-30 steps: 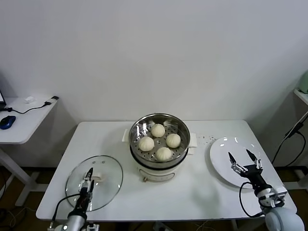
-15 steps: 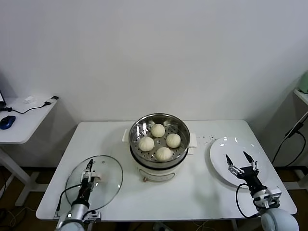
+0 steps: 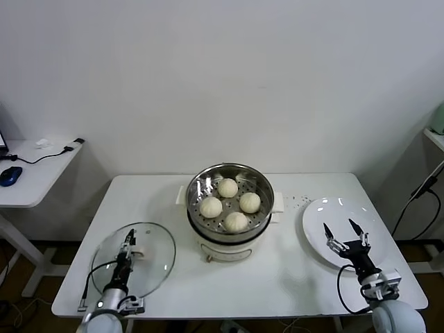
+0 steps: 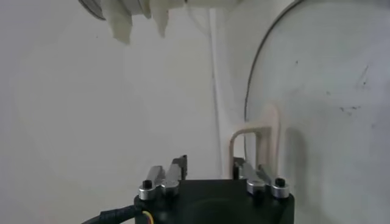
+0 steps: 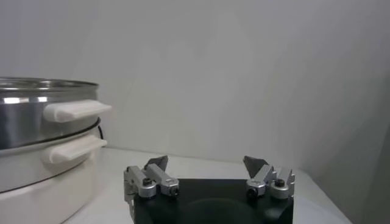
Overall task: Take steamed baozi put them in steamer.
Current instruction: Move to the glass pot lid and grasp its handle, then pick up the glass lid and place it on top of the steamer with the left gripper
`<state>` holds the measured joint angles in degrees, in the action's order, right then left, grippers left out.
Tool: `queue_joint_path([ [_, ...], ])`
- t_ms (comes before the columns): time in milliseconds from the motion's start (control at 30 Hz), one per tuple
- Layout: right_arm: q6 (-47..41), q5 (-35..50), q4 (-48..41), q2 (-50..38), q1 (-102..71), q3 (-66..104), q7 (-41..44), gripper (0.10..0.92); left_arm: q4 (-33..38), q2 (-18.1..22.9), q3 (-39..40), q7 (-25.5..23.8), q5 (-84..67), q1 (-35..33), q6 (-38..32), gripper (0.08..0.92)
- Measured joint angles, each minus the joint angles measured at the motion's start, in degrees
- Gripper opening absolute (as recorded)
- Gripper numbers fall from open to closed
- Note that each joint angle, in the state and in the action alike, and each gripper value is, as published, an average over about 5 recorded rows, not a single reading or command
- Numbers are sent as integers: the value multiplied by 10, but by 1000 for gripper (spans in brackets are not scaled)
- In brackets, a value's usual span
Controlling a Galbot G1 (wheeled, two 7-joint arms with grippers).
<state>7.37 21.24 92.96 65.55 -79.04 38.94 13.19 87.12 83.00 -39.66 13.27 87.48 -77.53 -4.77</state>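
Four steamed baozi (image 3: 227,187) lie in the steamer (image 3: 267,187) at the table's middle; its steel wall and cream handles show in the right wrist view as the steamer (image 5: 36,115). My left gripper (image 3: 129,239) hovers low over the glass lid (image 3: 149,267) at the front left. In the left wrist view the left gripper (image 4: 210,165) has its jaws partly narrowed with the lid's handle between them. The lid's cream handle (image 4: 268,131) stands just beside one finger. My right gripper (image 3: 338,224) is open and empty over the white plate (image 3: 326,211), as the right gripper (image 5: 206,163) also shows.
The steamer sits on a white cooker base (image 3: 225,250). Dark specks (image 3: 298,201) dot the table between steamer and plate. A side desk (image 3: 35,173) with a mouse stands at the far left. Both grippers are close to the table's front edge.
The left arm has shifted slightly left and forward at the lid handle. The right gripper has dipped a little. Baozi and steamer have not moved.
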Motion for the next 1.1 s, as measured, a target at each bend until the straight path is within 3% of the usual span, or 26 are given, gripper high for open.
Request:
queue_joint_path([
  [300, 3, -9, -9, 3, 9, -3, 1, 823, 22, -11, 2, -11, -25, -10, 3, 207],
  [400, 4, -11, -12, 1, 12, -3, 1, 823, 43, -16, 1, -18, -39, -20, 9, 157],
  [767, 5, -22, -26, -5, 30, -12, 0, 823, 184, -53, -3, -50, -86, -90, 83, 154],
  [1100, 4, -39, -45, -11, 54, -25, -4, 823, 311, -132, 37, -95, -105, -115, 220, 154],
])
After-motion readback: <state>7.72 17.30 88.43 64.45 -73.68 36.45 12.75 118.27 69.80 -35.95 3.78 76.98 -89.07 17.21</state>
